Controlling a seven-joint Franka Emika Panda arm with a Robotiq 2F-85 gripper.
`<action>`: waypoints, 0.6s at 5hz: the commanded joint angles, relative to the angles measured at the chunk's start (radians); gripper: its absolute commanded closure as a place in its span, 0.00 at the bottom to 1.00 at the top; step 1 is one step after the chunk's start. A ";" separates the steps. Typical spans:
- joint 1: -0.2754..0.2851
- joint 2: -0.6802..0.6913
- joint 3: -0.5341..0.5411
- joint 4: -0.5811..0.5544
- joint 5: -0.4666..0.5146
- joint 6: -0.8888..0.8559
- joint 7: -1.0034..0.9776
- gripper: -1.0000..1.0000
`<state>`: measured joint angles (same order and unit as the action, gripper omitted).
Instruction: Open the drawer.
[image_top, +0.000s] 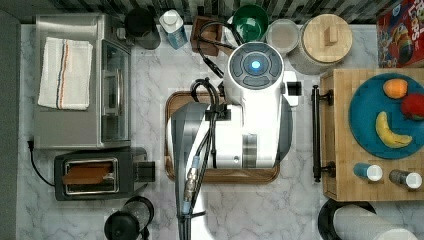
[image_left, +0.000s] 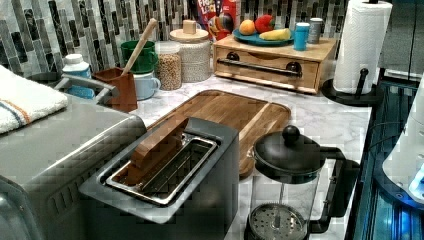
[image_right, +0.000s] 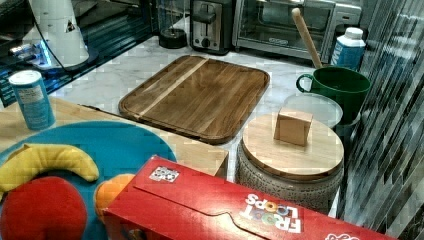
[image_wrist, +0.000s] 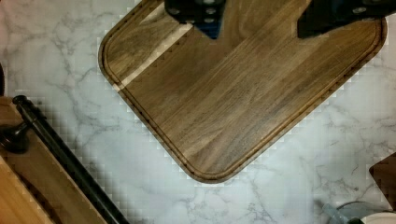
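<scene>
Approach step: fingers (image_wrist: 254, 21) hanging about half open, empty, above walnut tray (image_wrist: 243, 88); drawer (image_wrist: 28, 186) handle (image_wrist: 65, 158) well aside, needing reach.

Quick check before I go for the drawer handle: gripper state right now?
Gripper: open, holding nothing, above the walnut tray, fingers about half apart. The drawer handle is untouched.
</scene>
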<state>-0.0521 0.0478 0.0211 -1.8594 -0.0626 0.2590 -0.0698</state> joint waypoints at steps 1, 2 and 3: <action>-0.002 0.005 0.002 0.000 -0.001 0.002 -0.002 0.00; 0.004 0.006 0.007 -0.017 -0.019 0.021 -0.001 0.00; -0.020 -0.015 -0.005 -0.078 -0.007 0.072 -0.164 0.00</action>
<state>-0.0671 0.0735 0.0212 -1.8740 -0.0771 0.2795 -0.1136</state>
